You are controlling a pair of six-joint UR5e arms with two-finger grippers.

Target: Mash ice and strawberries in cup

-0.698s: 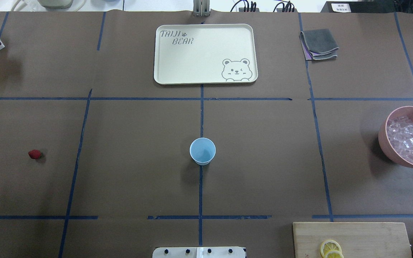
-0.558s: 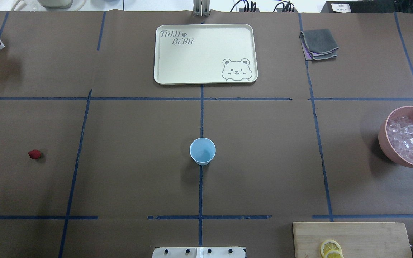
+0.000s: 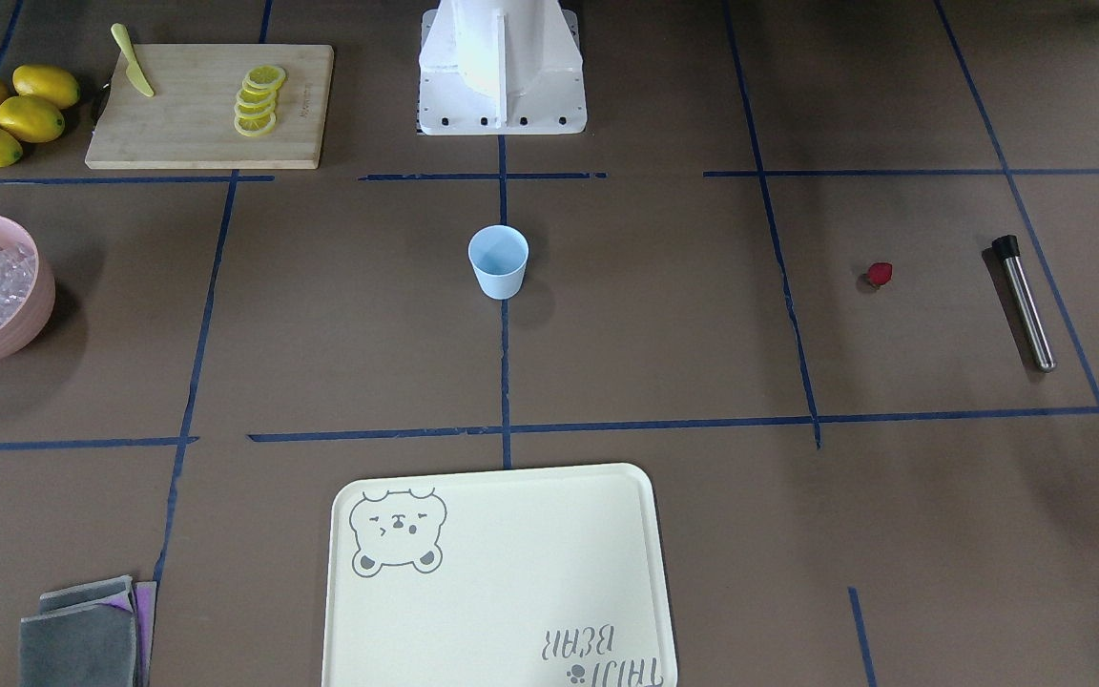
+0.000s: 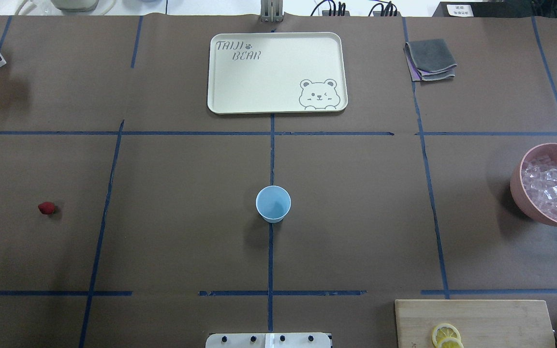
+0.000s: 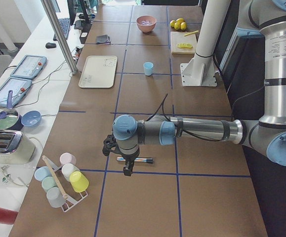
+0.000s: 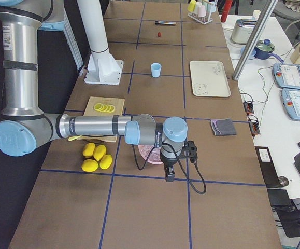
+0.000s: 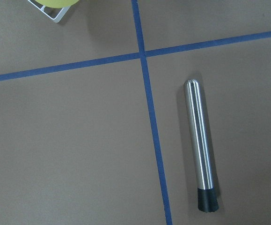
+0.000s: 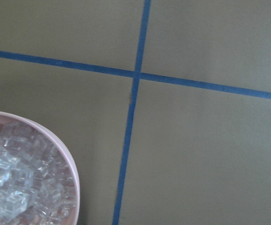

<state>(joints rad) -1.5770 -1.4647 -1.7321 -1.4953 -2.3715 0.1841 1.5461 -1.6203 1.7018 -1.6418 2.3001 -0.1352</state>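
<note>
The tray (image 4: 278, 43) reads "TAIJI BEAR" beside a bear drawing.

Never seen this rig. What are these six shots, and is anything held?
It is a robot with two arms at a taped table. Two shots look down on the table, one from behind the robot, one facing it. Two look along it from either end. Two come from cameras on the wrists. Mid-table stands a blue cup, which looks empty. The strawberry lies on the robot's left, near a steel rod that the left wrist camera sees. The ice fills a pink bowl on its right. Also a bear tray, folded cloths, a cutting board with lemon slices. The left end effector and right end effector hang over the table; nothing is visibly held, and both are open.
</note>
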